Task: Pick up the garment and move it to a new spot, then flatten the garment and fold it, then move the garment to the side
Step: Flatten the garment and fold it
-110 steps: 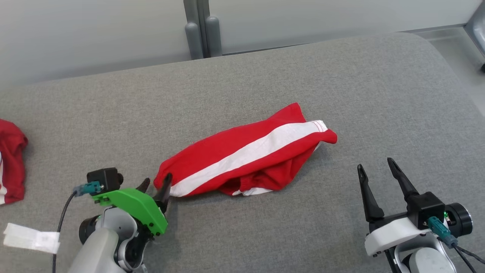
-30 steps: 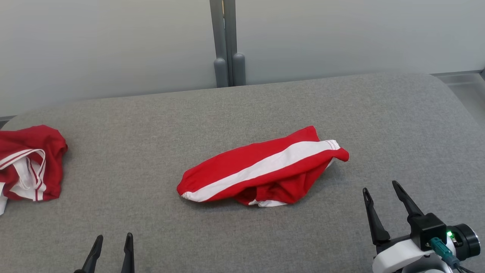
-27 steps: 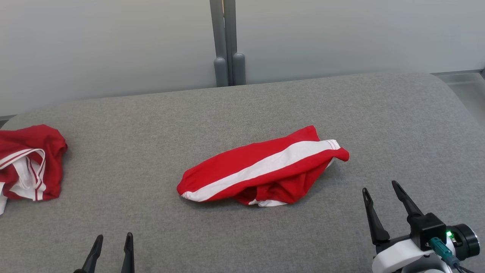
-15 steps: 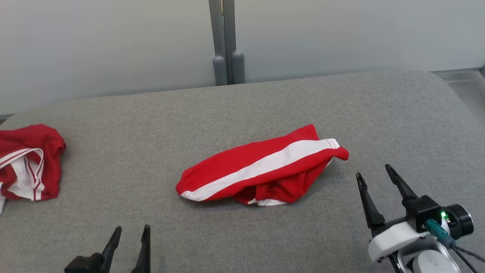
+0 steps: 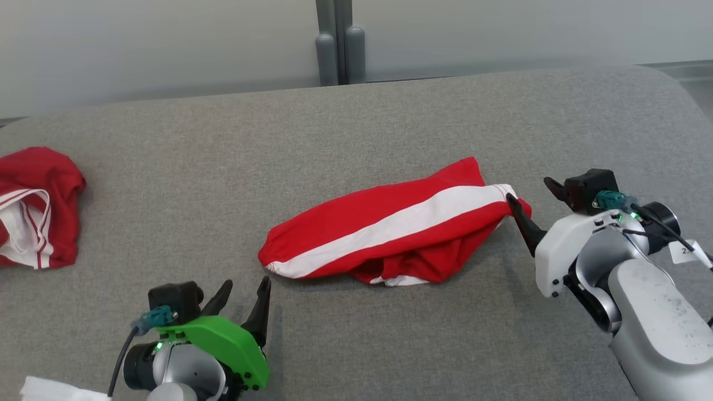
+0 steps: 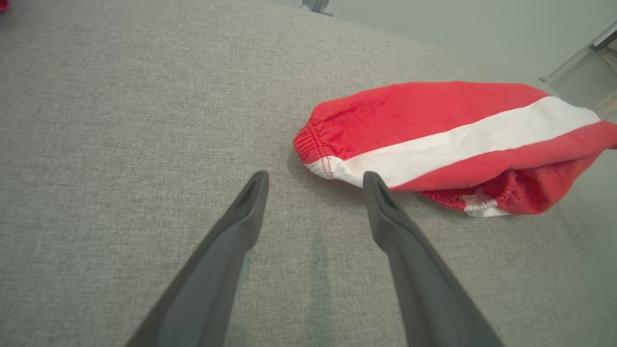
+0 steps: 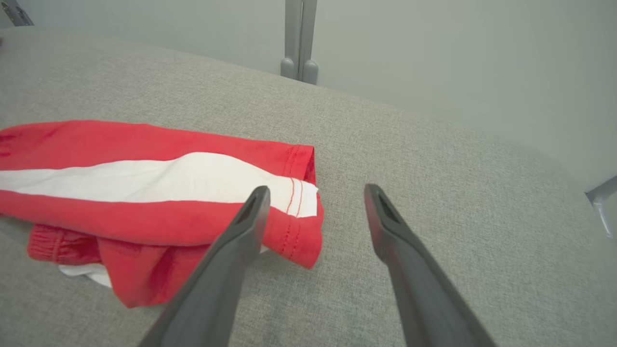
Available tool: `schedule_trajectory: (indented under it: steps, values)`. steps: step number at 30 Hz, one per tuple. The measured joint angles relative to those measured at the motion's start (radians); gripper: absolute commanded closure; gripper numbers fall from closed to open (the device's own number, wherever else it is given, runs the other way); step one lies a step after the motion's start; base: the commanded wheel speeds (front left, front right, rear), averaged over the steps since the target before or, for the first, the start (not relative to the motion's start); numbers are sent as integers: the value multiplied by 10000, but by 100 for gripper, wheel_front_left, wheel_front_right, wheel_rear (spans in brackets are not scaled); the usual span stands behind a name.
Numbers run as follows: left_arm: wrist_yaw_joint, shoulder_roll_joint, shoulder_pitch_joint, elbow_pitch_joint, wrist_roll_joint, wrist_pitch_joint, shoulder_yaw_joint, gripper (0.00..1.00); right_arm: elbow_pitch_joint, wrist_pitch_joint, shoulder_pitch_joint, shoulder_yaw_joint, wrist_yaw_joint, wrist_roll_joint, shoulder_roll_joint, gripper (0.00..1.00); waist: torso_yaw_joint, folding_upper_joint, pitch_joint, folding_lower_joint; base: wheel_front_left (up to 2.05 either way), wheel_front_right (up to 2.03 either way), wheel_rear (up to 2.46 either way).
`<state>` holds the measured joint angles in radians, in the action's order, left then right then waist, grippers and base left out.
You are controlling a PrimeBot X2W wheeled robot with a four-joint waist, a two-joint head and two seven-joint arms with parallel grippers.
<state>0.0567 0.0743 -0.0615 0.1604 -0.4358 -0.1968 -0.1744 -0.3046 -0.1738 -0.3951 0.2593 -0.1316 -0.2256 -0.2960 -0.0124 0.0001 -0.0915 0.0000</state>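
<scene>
Closed in on garment (image 5: 390, 228), mid-cushion (image 5: 167, 167): left gripper (image 5: 247, 281) now at its 8 o'clock, right gripper (image 5: 527, 188) at 3 o'clock, by the hem. Both spread wide, gripping nothing. Not yet lifted; moving, flattening, folding, setting aside seemingly all left.

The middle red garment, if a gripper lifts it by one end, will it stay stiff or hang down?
Probably floppy: the red garment lies crumpled, with folds underneath, so the rest should sag. It looks thin, so likely light. On the grey fabric surface it may bunch rather than slide.
</scene>
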Motion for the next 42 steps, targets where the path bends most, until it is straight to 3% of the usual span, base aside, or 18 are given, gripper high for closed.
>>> schedule_trajectory:
  steps: [7,13,34,35,36,37,40,42]
  values:
    - [-48,-77,-928,633,-123,-449,-351,0,-982,-151,-776,431,2,-721,-142,0,342,0,-362,0,0,0,0]
    - [128,-188,-1418,1035,-1009,-940,-669,0,-1501,-194,-1098,573,2,-1175,-178,0,554,0,-570,0,0,0,0]
    - [240,-232,-2222,2332,-1877,-702,-1195,0,-2230,-140,-1436,1133,2,-2393,-113,0,455,0,-801,0,0,0,0]
    - [259,-232,-2229,2360,-1887,-700,-1204,0,-2234,-140,-1436,1164,2,-2414,-117,4,446,-1,-805,0,0,0,0]
    - [272,-234,-2245,2395,-1912,-700,-1220,0,-2257,-155,-1435,1179,2,-2495,-115,19,439,0,-812,0,0,0,0]
    - [303,-234,-2281,2449,-1958,-688,-1246,0,-2276,-155,-1435,1206,2,-2583,-121,44,427,0,-824,0,0,0,0]
    - [316,-234,-2378,2508,-1977,-665,-1285,0,-2295,-182,-1435,1260,2,-2677,-136,62,411,0,-860,0,0,0,0]
    - [326,-236,-2394,2522,-2000,-660,-1300,0,-2305,-182,-1435,1262,2,-2723,-138,66,406,0,-867,0,0,0,0]
